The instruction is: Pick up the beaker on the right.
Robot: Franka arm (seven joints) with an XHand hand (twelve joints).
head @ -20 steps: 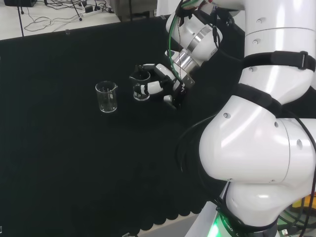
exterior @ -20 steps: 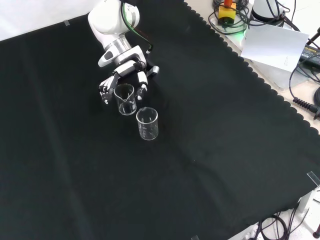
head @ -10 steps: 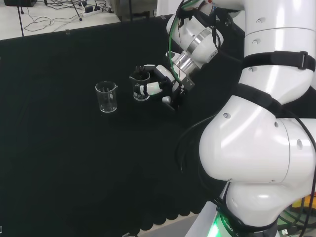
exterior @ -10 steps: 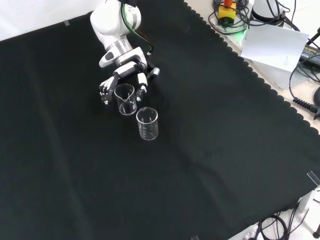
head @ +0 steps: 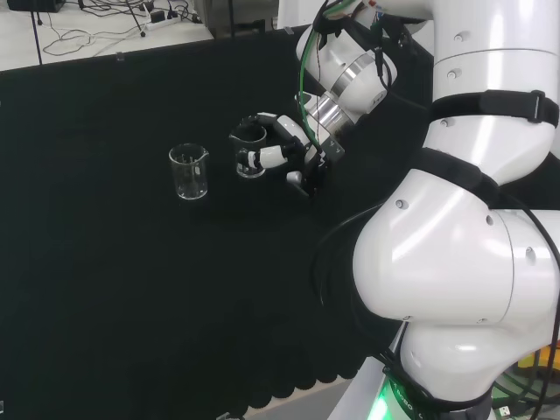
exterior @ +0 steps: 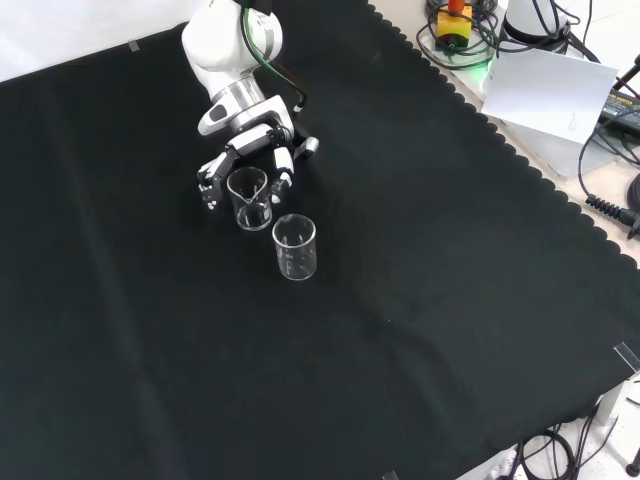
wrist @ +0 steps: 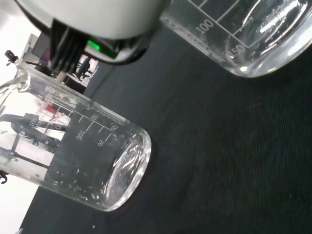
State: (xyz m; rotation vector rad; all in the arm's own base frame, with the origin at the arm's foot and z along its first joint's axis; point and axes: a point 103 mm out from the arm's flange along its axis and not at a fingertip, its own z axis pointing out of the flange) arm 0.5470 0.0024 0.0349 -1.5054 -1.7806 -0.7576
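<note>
Curling round a clear beaker [exterior: 250,199], hand [exterior: 243,152] with fingers on either side, second beaker [exterior: 295,246] just beside

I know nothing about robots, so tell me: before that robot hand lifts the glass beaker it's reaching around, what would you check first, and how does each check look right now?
1. Robot hand at the right beaker, the one nearer the arm: ok.
2. Fingers curled round that beaker's wall in the head view: ok.
3. Beaker upright on the black cloth: ok.
4. Other beaker standing apart from the held one in the front view: ok, though close.
5. Thumb contact on the far side of the glass: cannot tell.
6. Both beakers empty, nothing to spill: appears ok in the wrist view.
</note>
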